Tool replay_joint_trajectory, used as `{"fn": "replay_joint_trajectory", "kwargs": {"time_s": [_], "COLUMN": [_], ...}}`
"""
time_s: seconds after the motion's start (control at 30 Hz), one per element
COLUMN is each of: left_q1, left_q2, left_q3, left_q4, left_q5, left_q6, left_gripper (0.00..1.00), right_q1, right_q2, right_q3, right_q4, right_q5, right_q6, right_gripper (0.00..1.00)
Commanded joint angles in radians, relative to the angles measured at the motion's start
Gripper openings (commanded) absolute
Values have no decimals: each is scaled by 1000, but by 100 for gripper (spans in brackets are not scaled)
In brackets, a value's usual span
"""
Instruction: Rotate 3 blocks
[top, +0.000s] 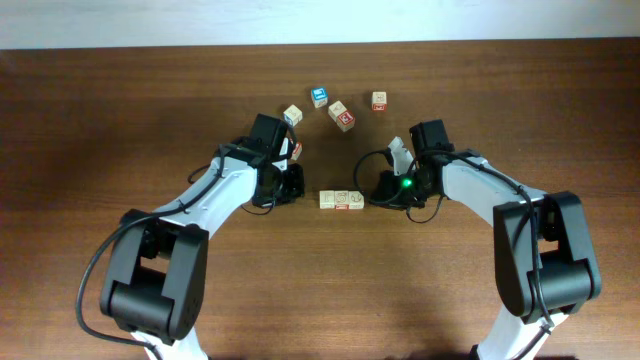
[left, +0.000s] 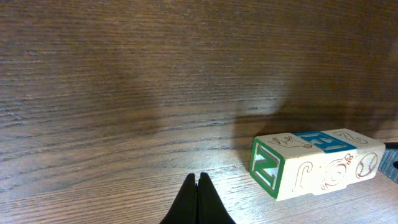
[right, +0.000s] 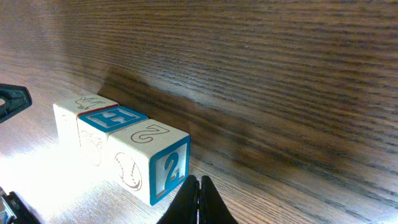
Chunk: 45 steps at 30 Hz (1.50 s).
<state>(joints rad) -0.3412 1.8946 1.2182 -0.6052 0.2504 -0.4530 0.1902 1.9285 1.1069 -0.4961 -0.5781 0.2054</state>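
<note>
Three blocks abut, barely legible from overhead

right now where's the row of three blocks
In the overhead view the row of three blocks lies mid-frame, between the left gripper and the right gripper.

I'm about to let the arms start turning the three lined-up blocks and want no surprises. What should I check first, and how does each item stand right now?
1. Left fingers holding nothing: ok, shut and empty.
2. Right fingers holding nothing: ok, shut and empty.
3. Fingers opened for a grasp: not ok, both pairs are shut.
4. Row of three blocks together between the arms: ok, touching side by side.
5. Left fingers apart from the row: ok, a gap shows in the left wrist view.
6. Right fingers apart from the row: cannot tell, their tips sit right beside the end block marked 2.
</note>
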Motion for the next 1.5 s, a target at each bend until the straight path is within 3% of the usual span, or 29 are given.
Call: {"fn": "replay_joint_trajectory", "kwargs": {"time_s": [0.0,0.17,0.4,0.87,1.47], "left_q1": [-30,-29,-31,20,28], "left_q2": [24,24,107,81,77], "left_q3": [-7,-6,-7,-6,-6], "left_q4": [19,90,89,122,122], "left_q5": [-30,177,178,354,364], "left_q6": [25,107,-3,96,104], "left_gripper": [0,0,0,0,0], "right_q1": [0,-2,-2,-1,-1], "right_q2": [-21,-21,-21,-21,-1], "right_q3": [-8,-7,-7,-7,-14], "right_q4": [3,9,22,26,5], "right_q5": [-17,-48,-68,-57,-54], "right_q6": [-11,-10,-6,-6,-6], "right_gripper": [5,5,4,5,4]}}
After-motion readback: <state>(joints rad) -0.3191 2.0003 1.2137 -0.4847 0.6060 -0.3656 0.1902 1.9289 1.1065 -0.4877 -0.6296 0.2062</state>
